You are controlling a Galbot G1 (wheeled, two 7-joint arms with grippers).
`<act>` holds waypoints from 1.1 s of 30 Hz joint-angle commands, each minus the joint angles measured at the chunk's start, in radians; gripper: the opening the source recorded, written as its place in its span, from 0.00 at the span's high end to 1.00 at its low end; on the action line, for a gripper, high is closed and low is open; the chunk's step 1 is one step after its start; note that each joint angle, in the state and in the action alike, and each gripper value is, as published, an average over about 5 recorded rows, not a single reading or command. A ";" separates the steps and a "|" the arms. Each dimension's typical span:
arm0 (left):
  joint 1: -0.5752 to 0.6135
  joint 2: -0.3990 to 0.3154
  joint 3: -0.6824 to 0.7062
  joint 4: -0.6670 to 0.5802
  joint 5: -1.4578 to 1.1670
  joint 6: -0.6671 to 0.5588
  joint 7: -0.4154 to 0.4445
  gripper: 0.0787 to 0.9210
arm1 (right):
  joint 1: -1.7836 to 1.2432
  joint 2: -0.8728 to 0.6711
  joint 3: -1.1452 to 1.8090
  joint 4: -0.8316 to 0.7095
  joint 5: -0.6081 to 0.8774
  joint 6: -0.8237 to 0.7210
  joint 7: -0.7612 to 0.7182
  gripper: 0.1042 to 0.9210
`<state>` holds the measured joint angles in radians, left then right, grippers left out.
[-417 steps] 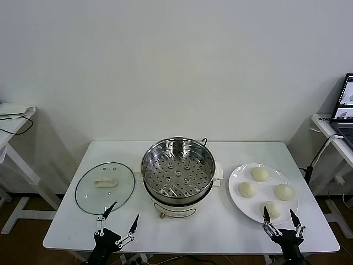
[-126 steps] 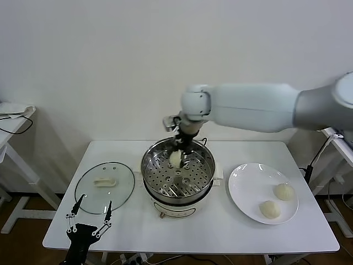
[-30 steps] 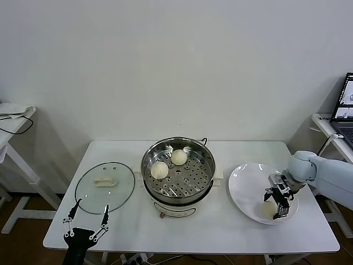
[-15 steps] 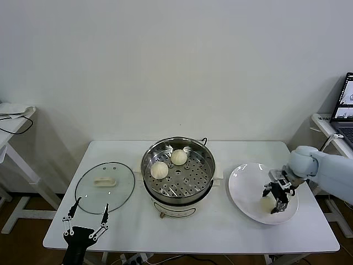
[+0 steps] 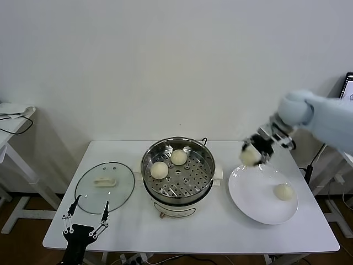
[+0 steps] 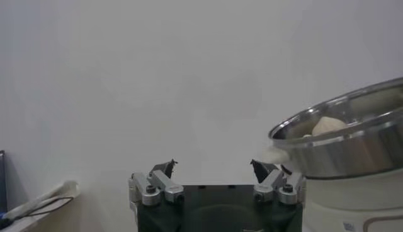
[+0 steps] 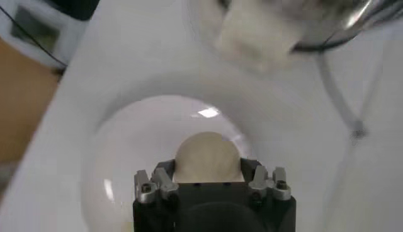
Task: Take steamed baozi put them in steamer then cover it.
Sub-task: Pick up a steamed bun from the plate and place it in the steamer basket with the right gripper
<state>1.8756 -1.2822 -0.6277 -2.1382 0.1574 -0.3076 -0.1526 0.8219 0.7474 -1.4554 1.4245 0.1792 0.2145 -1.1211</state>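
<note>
My right gripper (image 5: 255,151) is shut on a cream-white baozi (image 5: 249,157) and holds it in the air above the far left rim of the white plate (image 5: 248,199). In the right wrist view the held baozi (image 7: 208,159) sits between the jaws. Two baozi (image 5: 159,170) (image 5: 178,157) lie on the perforated tray of the steel steamer (image 5: 204,179). One baozi (image 5: 284,191) lies on the plate. The glass cover (image 5: 118,193) with its white handle lies flat left of the steamer. My left gripper (image 5: 86,219) is open and empty at the table's front left edge.
The white table (image 5: 209,229) carries everything. The steamer's cream base (image 5: 179,210) faces the front. The left wrist view shows the steamer's rim (image 6: 334,126) to one side. A side table with a cable (image 5: 14,113) stands at the far left.
My right gripper has lifted a baozi off the plate and carried it up and left toward the steamer. One baozi is left on the plate. The left arm has moved a little.
</note>
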 commanded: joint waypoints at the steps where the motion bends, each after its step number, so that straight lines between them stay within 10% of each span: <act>1: -0.002 0.001 0.001 -0.005 0.000 0.000 -0.001 0.12 | 0.209 0.214 -0.017 0.123 -0.033 0.214 0.008 0.29; 33: -0.004 -0.003 -0.008 0.006 -0.007 -0.007 -0.009 0.12 | -0.188 0.422 0.035 0.124 -0.407 0.425 0.181 0.31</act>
<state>1.8700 -1.2869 -0.6349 -2.1362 0.1513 -0.3122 -0.1611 0.6861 1.1316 -1.4278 1.5535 -0.1594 0.5865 -0.9602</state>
